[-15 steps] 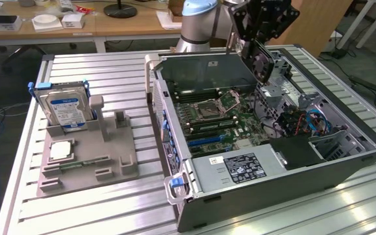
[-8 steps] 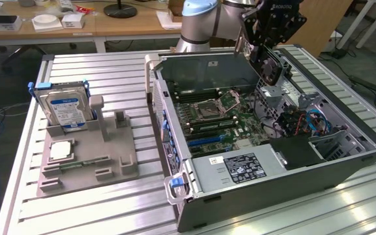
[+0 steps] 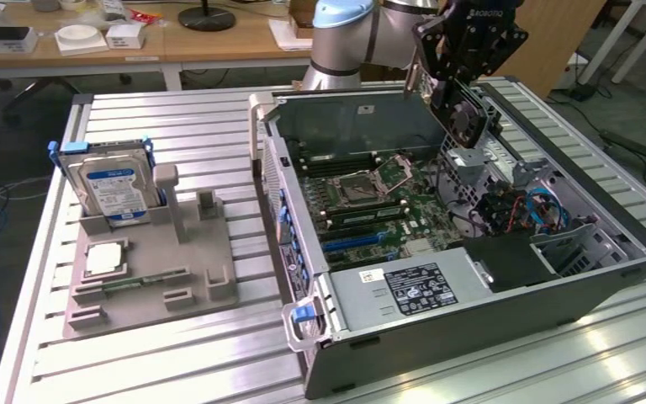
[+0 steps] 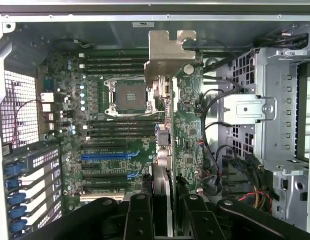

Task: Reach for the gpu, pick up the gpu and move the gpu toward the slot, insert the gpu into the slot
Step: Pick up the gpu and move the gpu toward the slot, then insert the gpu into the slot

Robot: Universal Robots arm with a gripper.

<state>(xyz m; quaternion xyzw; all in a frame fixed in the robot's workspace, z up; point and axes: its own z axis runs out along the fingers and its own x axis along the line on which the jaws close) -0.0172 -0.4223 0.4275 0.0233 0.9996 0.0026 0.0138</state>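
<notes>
The exterior view looks down at an angle across the slatted table (image 3: 166, 362), far enough back to hold the whole open computer case (image 3: 469, 337). The wrist view faces straight into that case from close above, along the gpu (image 4: 187, 125). The 2 views share the motherboard (image 3: 382, 206) (image 4: 119, 130) and CPU socket (image 3: 362, 181) (image 4: 130, 95).

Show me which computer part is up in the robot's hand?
The dark fan card, gripped by the hand above the open computer. The blue-labelled drive stands in its grey holder.
</notes>
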